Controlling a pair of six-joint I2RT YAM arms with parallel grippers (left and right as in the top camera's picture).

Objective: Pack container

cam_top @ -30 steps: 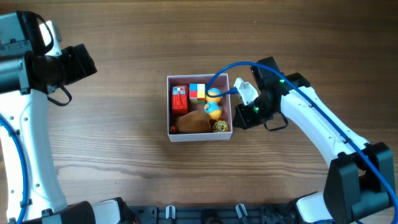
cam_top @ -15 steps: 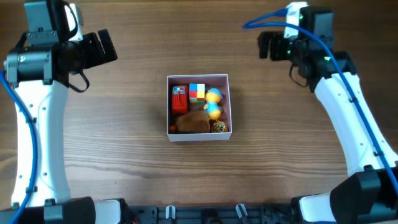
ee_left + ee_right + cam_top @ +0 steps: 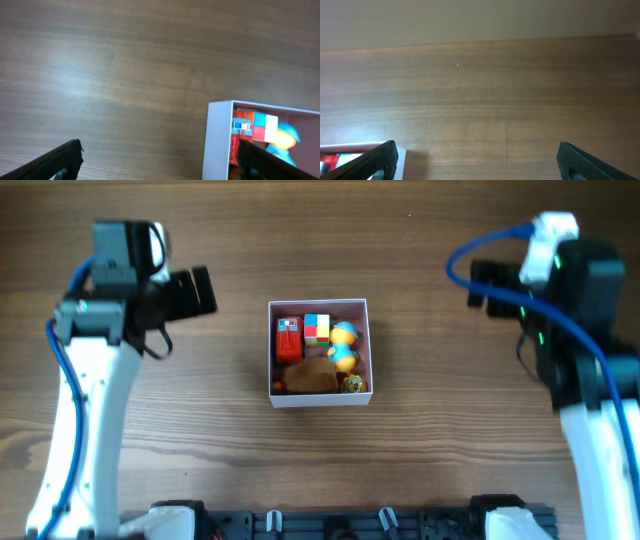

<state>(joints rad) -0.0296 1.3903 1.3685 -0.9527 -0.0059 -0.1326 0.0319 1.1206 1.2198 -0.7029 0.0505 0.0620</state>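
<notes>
The container (image 3: 271,356), a square white-walled box with a pink inside, sits mid-table. Inside lie a red block (image 3: 289,338), a multi-coloured cube (image 3: 317,328), a blue and orange duck (image 3: 344,346), a brown toy (image 3: 310,377) and a small yellowish piece (image 3: 354,384). My left gripper (image 3: 203,290) hovers left of the box, open and empty. In the left wrist view the left gripper (image 3: 160,161) spans bare wood and the container's white wall (image 3: 218,142). To the right of the box, my right gripper (image 3: 482,284) also stands open and empty. Under the right gripper (image 3: 479,161) is only wood, with a container corner (image 3: 350,148) at lower left.
Brown wooden tabletop (image 3: 200,420) surrounds the box on all sides. The table's far edge (image 3: 520,40) shows in the right wrist view. A dark rail (image 3: 340,522) runs along the front edge between the arm bases.
My right gripper has left the container's right edge, moved up and away to the right, and opened. The left arm has swung in from the far left toward the box.
</notes>
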